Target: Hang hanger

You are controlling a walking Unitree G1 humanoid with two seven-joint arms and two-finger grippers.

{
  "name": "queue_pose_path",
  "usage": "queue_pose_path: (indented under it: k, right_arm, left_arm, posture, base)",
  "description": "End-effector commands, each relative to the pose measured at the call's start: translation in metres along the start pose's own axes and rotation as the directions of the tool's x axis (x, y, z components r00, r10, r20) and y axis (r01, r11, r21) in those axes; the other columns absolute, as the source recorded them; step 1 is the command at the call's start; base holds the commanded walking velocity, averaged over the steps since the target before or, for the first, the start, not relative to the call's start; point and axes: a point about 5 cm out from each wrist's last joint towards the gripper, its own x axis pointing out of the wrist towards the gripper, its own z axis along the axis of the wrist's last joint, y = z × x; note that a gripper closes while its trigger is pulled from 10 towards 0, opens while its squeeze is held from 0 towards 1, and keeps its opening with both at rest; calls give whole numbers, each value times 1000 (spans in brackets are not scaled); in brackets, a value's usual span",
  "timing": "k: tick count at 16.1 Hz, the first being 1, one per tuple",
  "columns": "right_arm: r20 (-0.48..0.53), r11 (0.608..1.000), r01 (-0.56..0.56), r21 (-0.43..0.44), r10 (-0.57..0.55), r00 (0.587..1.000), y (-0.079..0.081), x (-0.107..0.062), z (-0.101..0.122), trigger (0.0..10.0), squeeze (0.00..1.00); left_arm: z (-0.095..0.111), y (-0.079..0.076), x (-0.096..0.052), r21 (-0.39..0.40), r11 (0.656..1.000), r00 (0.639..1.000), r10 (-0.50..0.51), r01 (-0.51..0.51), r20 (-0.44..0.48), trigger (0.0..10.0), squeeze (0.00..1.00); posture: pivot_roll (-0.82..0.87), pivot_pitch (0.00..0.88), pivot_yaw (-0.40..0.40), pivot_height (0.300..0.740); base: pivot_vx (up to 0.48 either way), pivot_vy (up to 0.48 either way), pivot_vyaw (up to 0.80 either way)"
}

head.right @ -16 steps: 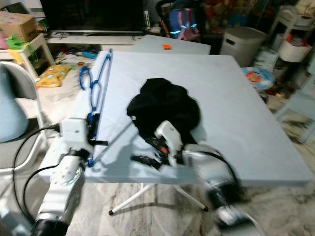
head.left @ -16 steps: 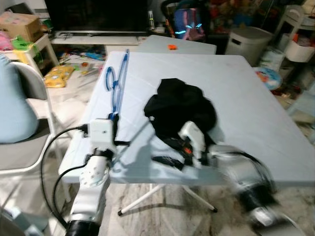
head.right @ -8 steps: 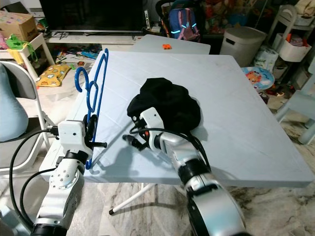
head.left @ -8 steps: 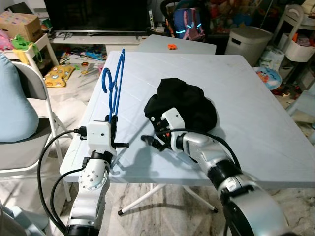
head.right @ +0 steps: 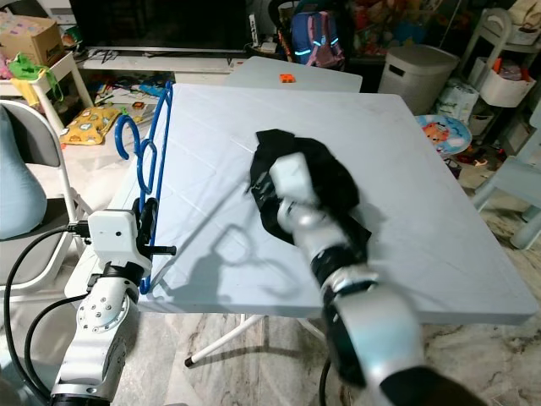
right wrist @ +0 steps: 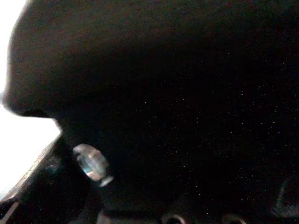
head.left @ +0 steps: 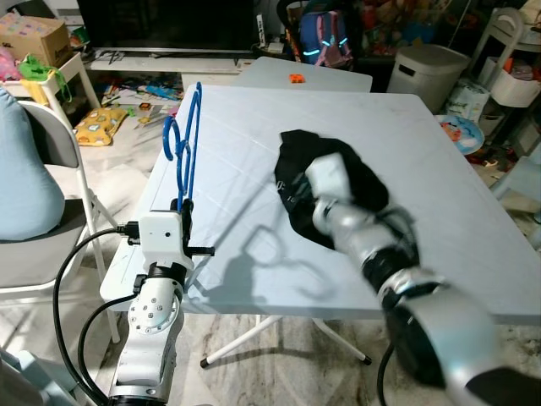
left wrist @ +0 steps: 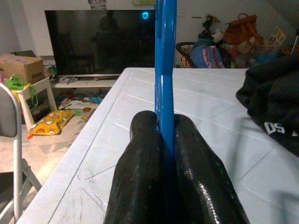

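**Left claw holds the hanger upright while the right arm reaches into the black cloth**

The left gripper (left wrist: pixel 166 140) is clenched on the blue hanger (head.left: pixel 184 148): from the wrist you can see the two black fingers (left wrist: pixel 140 177) pressed against either side of the thin blue bar, no gap between them. The left arm (head.left: pixel 156 313) stands at the near left corner of the white table (head.left: pixel 439 186), and the hanger rises from its grip, standing on edge above the table's left side, hook end up and leaning toward the far end of the room.

The right gripper is somewhere at the black garment (head.left: pixel 359 182) in the middle of the table; the right arm (head.left: pixel 372 245) stretches across the near edge and ends against the cloth, blurred. I cannot tell whether its fingers are apart or together, as they are hidden behind the wrist, and the right wrist view is nearly all dark fabric (right wrist: pixel 187 93) with a sliver of bright table at one edge.

The shadow of hanger and arm (head.left: pixel 262 262) falls on the tabletop between the two arms. Left of the table stands a grey folding chair (head.left: pixel 46 169). Beyond the far end sits a big dark television (head.left: pixel 169 25) on a low stand, with toys on the floor (head.left: pixel 101 123) in front, a backpack (head.left: pixel 325 42) and a pale bin (head.left: pixel 431 72) to the right.
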Motion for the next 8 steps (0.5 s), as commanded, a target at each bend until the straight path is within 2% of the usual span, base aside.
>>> queue_pose_path:
  k: [1, 2, 4, 6, 8]
  right_arm:
    - [85, 994, 100, 53, -105, 991, -18, 1, 24, 10000, 0]
    - [113, 991, 106, 85, -115, 987, -21, 1, 32, 10000, 0]
    - [135, 998, 56, 38, -60, 989, -15, 1, 34, 10000, 0]
    - [84, 995, -95, -21, 96, 992, -3, 0, 12, 10000, 0]
    - [37, 986, -145, -82, 148, 988, -9, -3, -13, 10000, 0]
  left_arm:
    - [-2, 4, -2, 13, 1000, 1000, 19, -19, -18, 10000, 0]
    - [-2, 4, -1, 14, 1000, 1000, 20, -20, -17, 10000, 0]
    - [-2, 1, 0, 9, 1000, 1000, 10, -10, -18, 10000, 0]
    - [-2, -4, 2, -2, 1000, 1000, -12, 12, -25, 10000, 0]
    - [-6, -7, 3, -8, 999, 998, -44, 44, -45, 10000, 0]
  posture:
    - [178, 3, -87, 740]
    - [175, 1, -86, 740]
    - [167, 0, -83, 740]
    - [146, 0, -72, 740]
    - [124, 0, -58, 740]
  base:
    - [0, 0, 0]
    - [0, 0, 0]
    - [0, 0, 0]
    - [0, 0, 0]
    - [0, 0, 0]
